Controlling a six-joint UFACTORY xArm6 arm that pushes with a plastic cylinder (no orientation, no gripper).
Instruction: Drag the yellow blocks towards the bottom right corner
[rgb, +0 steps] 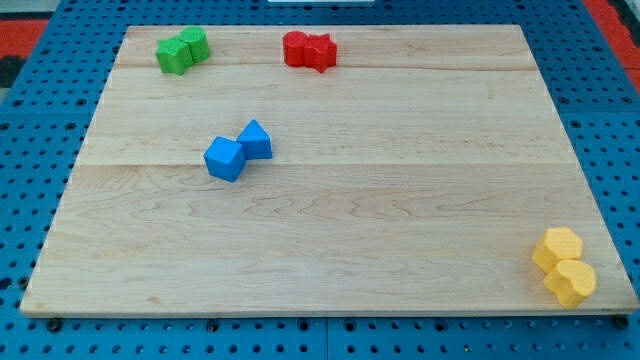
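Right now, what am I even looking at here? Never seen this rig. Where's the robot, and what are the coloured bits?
This is a single camera picture; where the camera is mounted is not on record. It shows a wooden board lying on a blue pegboard. The machine is one arm ending in a plain rod that pushes blocks around; it has no end effector that grasps, so nothing is held. The rod and its tip do not show in this picture.

On the board are four pairs of small blocks: green blocks at the view's top left, red blocks at the top middle, blue blocks left of centre, and yellow blocks already sitting by the bottom right corner.
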